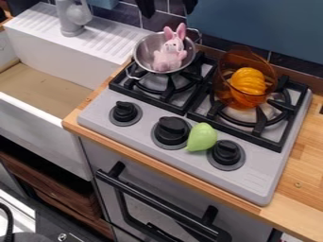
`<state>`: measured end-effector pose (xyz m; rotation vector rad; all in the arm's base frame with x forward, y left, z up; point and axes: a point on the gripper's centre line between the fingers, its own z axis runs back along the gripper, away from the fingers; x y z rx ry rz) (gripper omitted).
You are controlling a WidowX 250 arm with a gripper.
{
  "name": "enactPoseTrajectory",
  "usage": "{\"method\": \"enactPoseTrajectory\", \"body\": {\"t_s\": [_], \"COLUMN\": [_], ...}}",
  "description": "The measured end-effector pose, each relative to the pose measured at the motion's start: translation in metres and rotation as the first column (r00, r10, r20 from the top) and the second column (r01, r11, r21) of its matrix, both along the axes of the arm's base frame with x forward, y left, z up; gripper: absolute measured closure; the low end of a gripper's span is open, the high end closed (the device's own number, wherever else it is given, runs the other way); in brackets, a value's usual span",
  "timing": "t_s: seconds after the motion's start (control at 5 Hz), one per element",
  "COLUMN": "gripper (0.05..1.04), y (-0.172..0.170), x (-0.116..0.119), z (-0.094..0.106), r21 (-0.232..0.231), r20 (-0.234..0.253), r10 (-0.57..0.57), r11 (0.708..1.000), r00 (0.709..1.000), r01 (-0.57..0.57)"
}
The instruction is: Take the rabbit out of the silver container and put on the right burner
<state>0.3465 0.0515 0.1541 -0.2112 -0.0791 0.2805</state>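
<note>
Pre-grasp step: rabbit in silver pot, tool wide, beyond pot. Next: lower over rabbit, grip, lift w/o tipping pot.

Metal, wood and smooth plastic around the stove.
On the stove we see a shiny metal bowl with a soft-looking, matt rabbit, a glossy, see-through amber pot that looks like plastic or glass, dark matt grates, plastic-looking black knobs and a smooth green pear shape; beside the stove, we find grained wood counter and a smooth white sink.
</note>
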Motion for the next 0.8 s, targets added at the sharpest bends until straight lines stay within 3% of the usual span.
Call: {"method": "enactPoseTrajectory", "body": {"t_s": [0.2, 0.4, 0.8], "gripper": [0.089, 0.089, 0.089], "y": [-0.001, -0.001, 0.010], "x": [0.000, 0.009, 0.029], "z": [-0.016, -0.033, -0.038], "r21": [-0.011, 0.006, 0.041], "r20": [-0.043, -0.050, 0.099], "r10": [0.006, 0.059, 0.061], "r11": [1.000, 0.998, 0.997], "r00": [0.999, 0.997, 0.993], "r01": [-0.006, -0.059, -0.065]}}
